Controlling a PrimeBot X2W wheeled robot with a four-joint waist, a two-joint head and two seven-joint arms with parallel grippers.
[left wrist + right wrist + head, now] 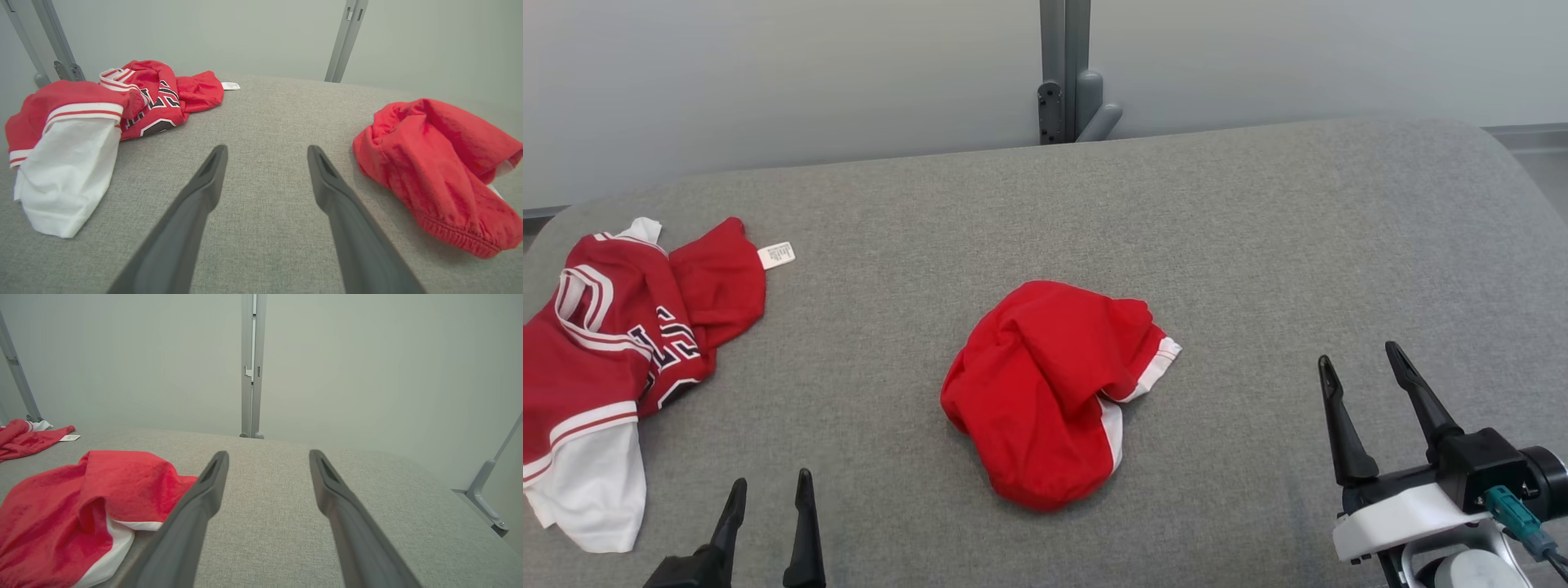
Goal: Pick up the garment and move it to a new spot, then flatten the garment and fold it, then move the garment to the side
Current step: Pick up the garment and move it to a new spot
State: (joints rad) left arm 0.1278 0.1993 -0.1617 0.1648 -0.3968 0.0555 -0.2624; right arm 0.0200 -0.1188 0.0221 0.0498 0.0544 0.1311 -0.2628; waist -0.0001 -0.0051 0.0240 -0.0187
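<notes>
Red crumpled garment [1054,392] hides its shape; jersey [613,359] is cut off.

parted right gripper [267,461], crumpled red garment [81,498]

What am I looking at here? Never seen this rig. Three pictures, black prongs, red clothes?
It is one moment seen by three cameras on a two-armed wheeled robot. The head view looks down at a grey padded table. The black prongs are the fingers of its two grippers: the left gripper at lower left, the right gripper at lower right. The other two pictures come from cameras on each wrist, looking along that arm's own fingers. On the table lie a crumpled pair of red shorts in the middle and a red and white jersey at the robot's left. Both grippers are open and hold nothing; neither touches the clothes.
</notes>
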